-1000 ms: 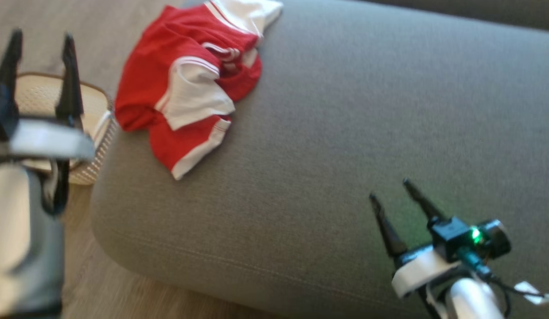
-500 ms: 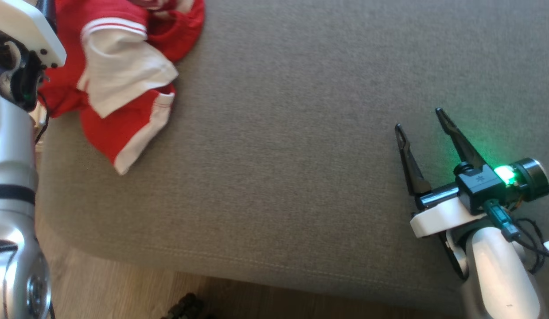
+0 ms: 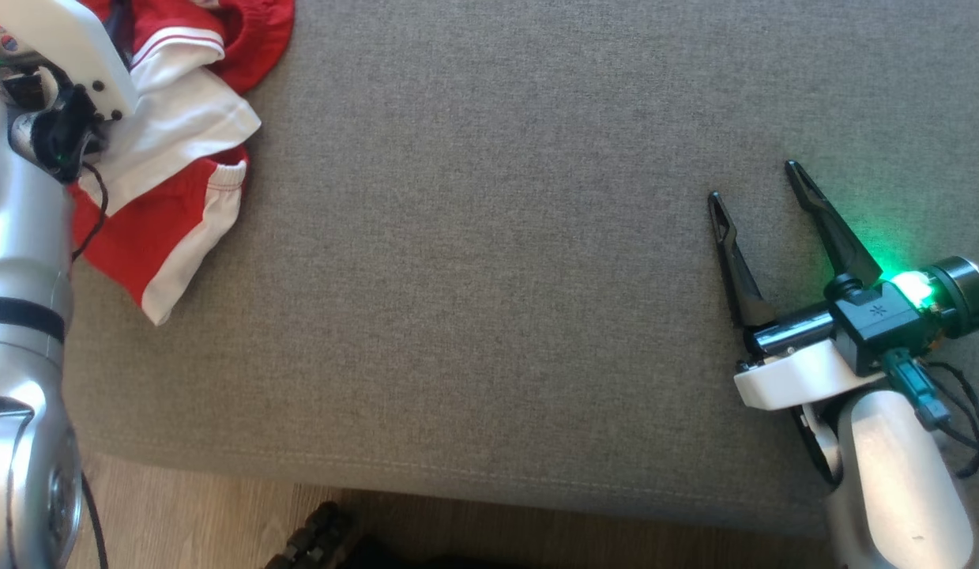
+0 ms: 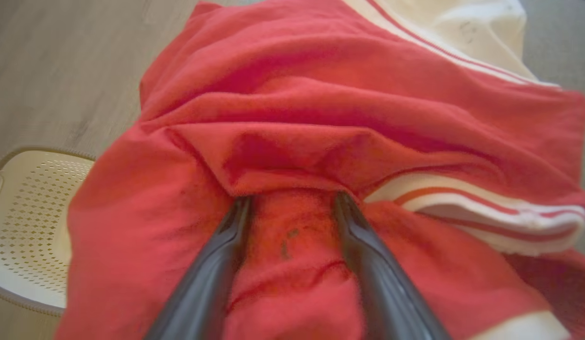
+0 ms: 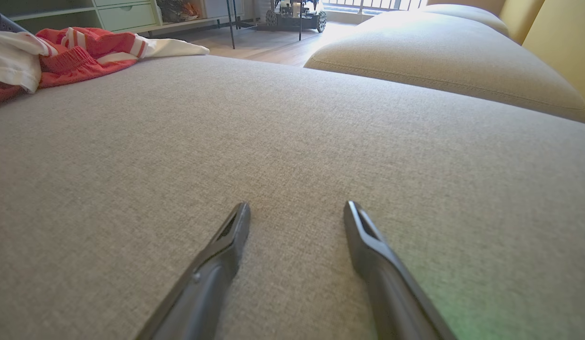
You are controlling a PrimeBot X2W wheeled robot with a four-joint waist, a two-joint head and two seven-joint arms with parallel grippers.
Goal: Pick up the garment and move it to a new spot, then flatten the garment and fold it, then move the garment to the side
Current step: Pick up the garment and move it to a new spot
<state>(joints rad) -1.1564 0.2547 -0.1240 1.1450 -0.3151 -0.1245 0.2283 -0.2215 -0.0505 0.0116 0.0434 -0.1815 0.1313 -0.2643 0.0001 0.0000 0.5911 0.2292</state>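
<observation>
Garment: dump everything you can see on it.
The garment is red soft-looking cloth with white panels and red-striped white trim. It lies crumpled in loose folds at the left edge of the grey couch. The open left end effector has both fingers tucked under a red fold, touching it, not gripping.

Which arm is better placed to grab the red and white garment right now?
Left. The left gripper is open and pressed into the garment; the right gripper sits open over bare cushion, well away.
</observation>
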